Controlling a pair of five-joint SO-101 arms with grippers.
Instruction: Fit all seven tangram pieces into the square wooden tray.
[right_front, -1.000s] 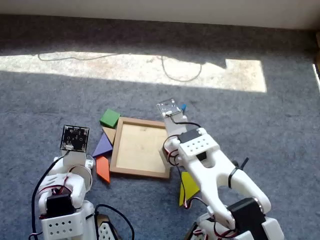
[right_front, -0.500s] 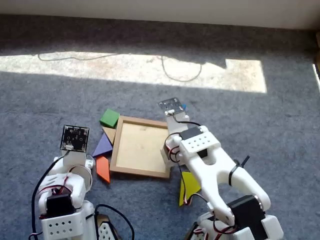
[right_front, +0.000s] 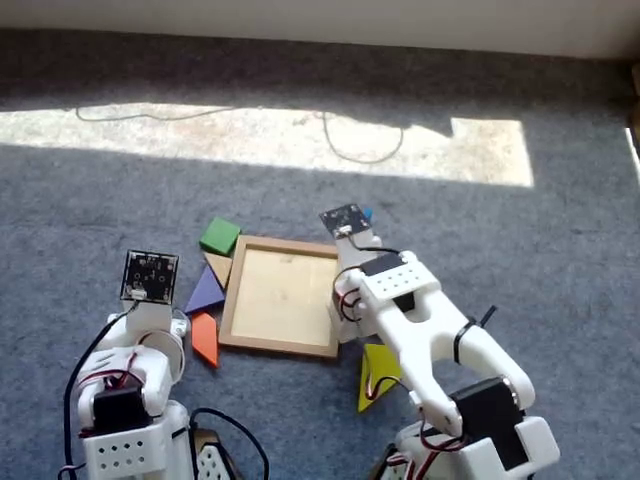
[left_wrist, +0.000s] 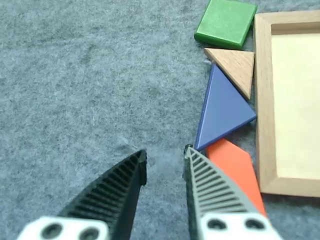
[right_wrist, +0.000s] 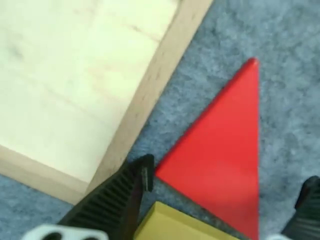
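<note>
The square wooden tray (right_front: 229, 290) lies on the carpet with nothing in it. By its left rim lie a green square (right_front: 219, 237), a tan triangle (right_front: 218, 268), a blue-purple triangle (right_front: 205, 292) and an orange piece (right_front: 205, 338). A yellow triangle (right_front: 378, 375) lies off the tray's near right corner, partly under the right arm (right_front: 400, 300). My left gripper (left_wrist: 165, 159) is open over bare carpet, one fingertip beside the orange piece (left_wrist: 235, 167) and the blue triangle (left_wrist: 223, 110). My right gripper (right_wrist: 227, 179) is open, straddling a red triangle (right_wrist: 225, 155) beside the tray rim (right_wrist: 150, 100).
A small blue piece (right_front: 367, 214) peeks out behind the right arm's wrist. A thin cable (right_front: 360, 150) lies in the sunlit strip of carpet at the back. Grey carpet stretches to the left and far right of the tray.
The right arm has shifted slightly to the right along the tray's right edge. The left arm and the pieces on the left have not moved.
</note>
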